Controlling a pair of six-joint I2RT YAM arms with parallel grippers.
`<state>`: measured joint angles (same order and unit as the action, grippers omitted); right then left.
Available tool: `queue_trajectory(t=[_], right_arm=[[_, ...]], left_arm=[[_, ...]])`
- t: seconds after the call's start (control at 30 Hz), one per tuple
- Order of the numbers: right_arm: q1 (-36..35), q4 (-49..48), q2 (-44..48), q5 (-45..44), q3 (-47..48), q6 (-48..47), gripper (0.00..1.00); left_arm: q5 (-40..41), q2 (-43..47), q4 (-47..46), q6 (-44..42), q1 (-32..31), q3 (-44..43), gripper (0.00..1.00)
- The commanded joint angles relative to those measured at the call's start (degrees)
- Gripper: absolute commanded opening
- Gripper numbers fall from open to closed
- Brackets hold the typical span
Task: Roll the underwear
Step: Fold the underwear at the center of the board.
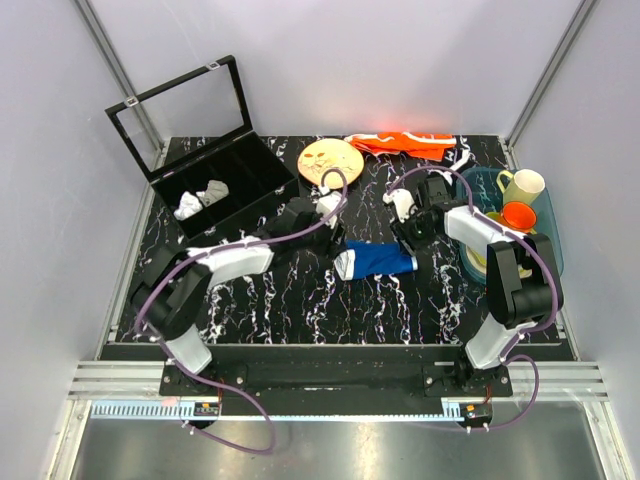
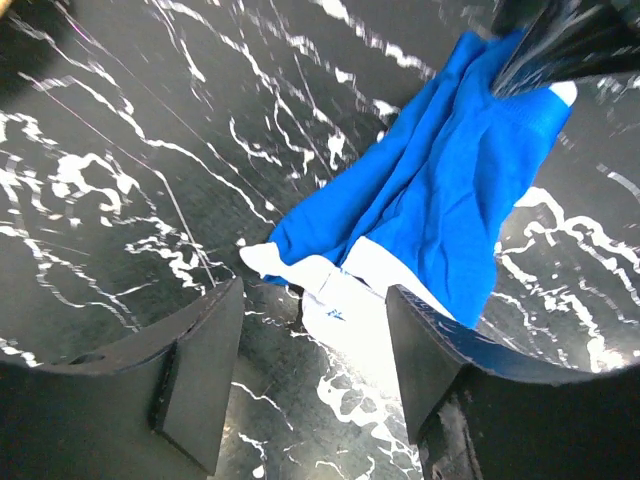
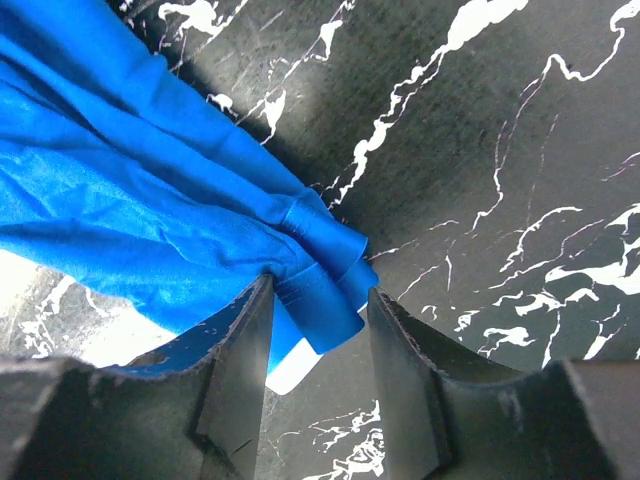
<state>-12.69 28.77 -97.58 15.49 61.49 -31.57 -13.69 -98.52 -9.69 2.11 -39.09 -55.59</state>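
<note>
The underwear is royal-blue and lies bunched lengthwise at mid-table, its white waistband at the left end. In the left wrist view the underwear runs up to the right, and my left gripper is open with the white waistband end between its fingertips. In the right wrist view my right gripper is open astride the blue end of the underwear, and the fabric touches the left finger. From above, the left gripper and the right gripper stand at opposite ends of the cloth.
A black compartment box with an open lid holds small white cloth pieces at back left. A wooden plate and an orange cloth lie at the back. A teal bin with cups stands on the right.
</note>
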Motion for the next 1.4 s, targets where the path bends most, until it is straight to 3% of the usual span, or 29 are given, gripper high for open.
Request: queue_trajectory(t=[0.0,0.13,0.27,0.6,0.8,0.9,1.13,1.37], right_arm=[[0.21,-3.11,-1.38,-0.20,3.80,3.18,0.50],[0.21,-1.27,-4.63,1.82,7.14,3.89,0.53],[0.21,0.93,-8.67,3.49,9.69,4.06,0.50],[0.47,6.29,-12.28,6.04,11.28,3.62,0.25],[0.56,6.82,-13.07,6.66,10.93,3.80,0.18],[0.56,6.82,-13.25,6.66,10.75,4.15,0.18],[0.56,7.35,-11.76,6.40,8.65,4.94,0.19],[0.56,8.58,-9.47,7.36,4.51,5.99,0.18]], left_arm=[[0.70,7.81,-9.99,2.90,0.60,2.94,0.63],[-8.00,8.87,-9.03,5.88,0.60,3.04,0.63],[-15.92,5.02,-10.52,12.03,0.07,2.07,0.55],[-17.94,-8.52,-10.43,16.78,-0.90,-5.31,0.45],[-19.44,-11.08,-14.12,19.69,-1.34,-6.20,0.43],[-18.83,-12.04,-15.00,19.95,-1.43,-5.49,0.43],[-6.28,-13.80,-6.58,16.26,0.06,-5.49,0.44],[-2.04,-15.47,-1.12,13.63,2.88,-8.82,0.44]])
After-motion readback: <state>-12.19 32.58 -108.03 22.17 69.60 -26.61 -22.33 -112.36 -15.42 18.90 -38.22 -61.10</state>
